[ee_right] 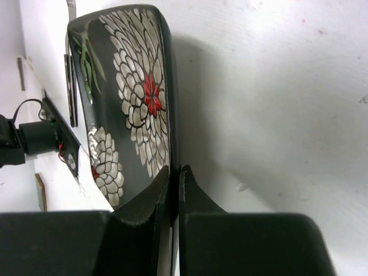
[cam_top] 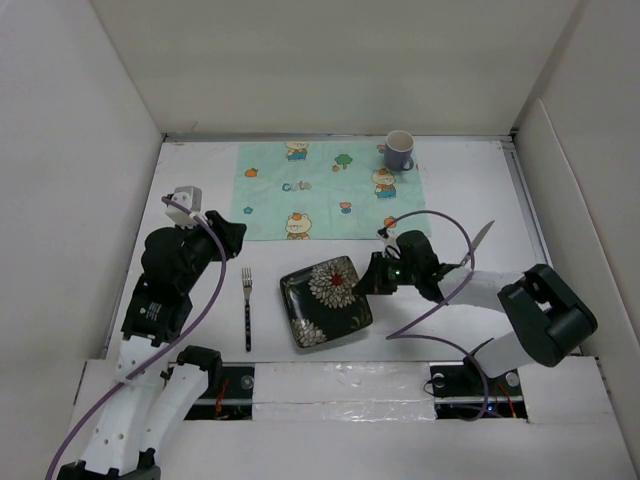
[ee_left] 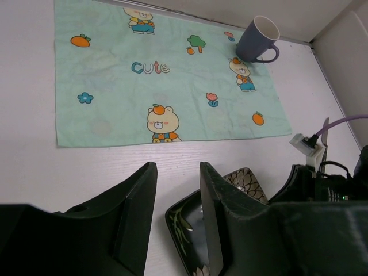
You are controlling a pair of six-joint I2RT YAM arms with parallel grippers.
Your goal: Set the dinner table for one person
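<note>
The plate (cam_top: 325, 300) is held by the right gripper just above the dinner table (cam_top: 480, 210). The fork (cam_top: 247, 308) is lying left of the plate, apart from it. The placemat (cam_top: 325, 190) is lying behind the plate. The mug (cam_top: 399, 151) is standing farther behind the plate, to its right, at the placemat's corner.

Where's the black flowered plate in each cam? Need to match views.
Top external: plate at centre, below the placemat, right of the fork.
Left wrist: bottom centre, partly hidden behind the left gripper.
Right wrist: left of centre, running top to bottom.
Shared landmark: right gripper, clamped on the plate's rim.
</note>
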